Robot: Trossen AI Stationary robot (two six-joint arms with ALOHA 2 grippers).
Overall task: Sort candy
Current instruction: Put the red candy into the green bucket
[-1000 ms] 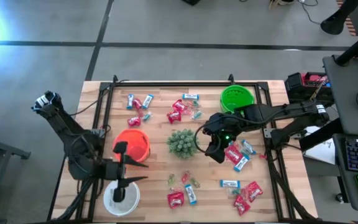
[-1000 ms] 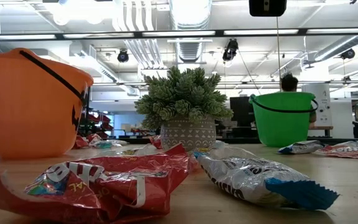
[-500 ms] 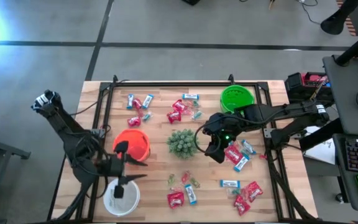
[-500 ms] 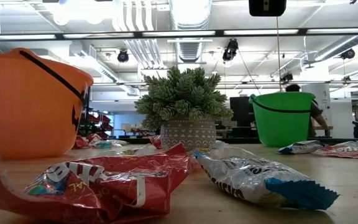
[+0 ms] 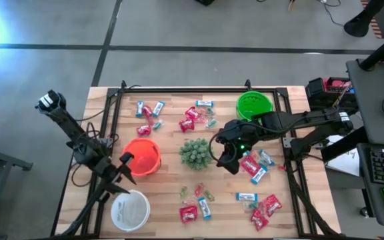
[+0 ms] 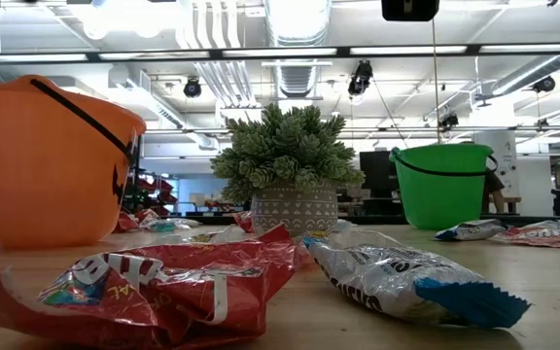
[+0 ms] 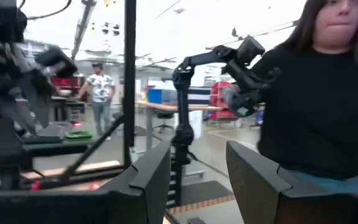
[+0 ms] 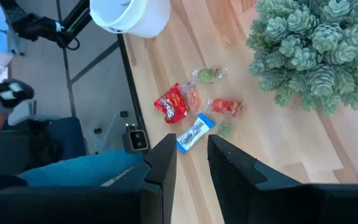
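Grey concrete floor (image 5: pixel 179 27) crossed by dark lines, ceiling ducts (image 6: pixel 295 39) and strip lights overhead.

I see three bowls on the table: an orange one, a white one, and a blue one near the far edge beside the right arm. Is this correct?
One detail is wrong: the bowl near the far edge beside the right arm is green, not blue, as the high view shows. The orange bowl and white bowl are as you say.

Small wrapped candy (image 5: pixel 189 213), red, blue-and-white, green and pink, lies scattered in clusters across the tabletop
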